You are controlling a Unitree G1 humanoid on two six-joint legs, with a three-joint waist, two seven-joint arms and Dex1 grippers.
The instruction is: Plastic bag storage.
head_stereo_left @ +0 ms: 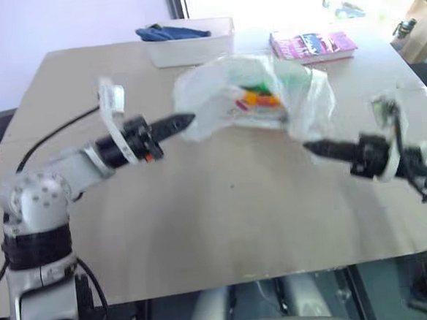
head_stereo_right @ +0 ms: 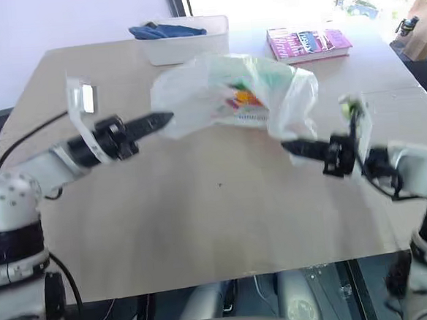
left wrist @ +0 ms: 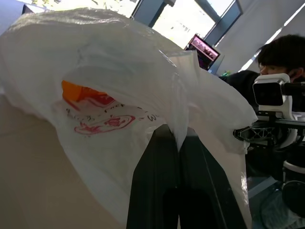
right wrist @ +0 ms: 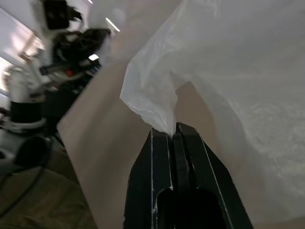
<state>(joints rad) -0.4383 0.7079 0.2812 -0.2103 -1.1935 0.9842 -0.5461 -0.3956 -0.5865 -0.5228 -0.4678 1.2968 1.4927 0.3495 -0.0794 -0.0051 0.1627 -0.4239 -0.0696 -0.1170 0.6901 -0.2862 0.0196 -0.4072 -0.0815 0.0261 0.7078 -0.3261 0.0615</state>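
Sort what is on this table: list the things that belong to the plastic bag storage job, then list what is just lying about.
Belongs to the job:
- large translucent white crinkly plastic bag
- left hand, pinching one edge of it
- right hand, pinching the other edge

Just lying about:
- white rectangular plastic bin with a blue cloth in it
- pink-covered book

— What sort of place is shown?
— An office or lab room is suggested: a wide plain table [head_stereo_left: 203,226] is set before bright windows [left wrist: 190,14], and a person [left wrist: 281,55] is seated behind a camera rig [left wrist: 271,93].
— Anything else?
— A pink book [head_stereo_right: 308,42] and a white bin [head_stereo_right: 183,41] are laid out.
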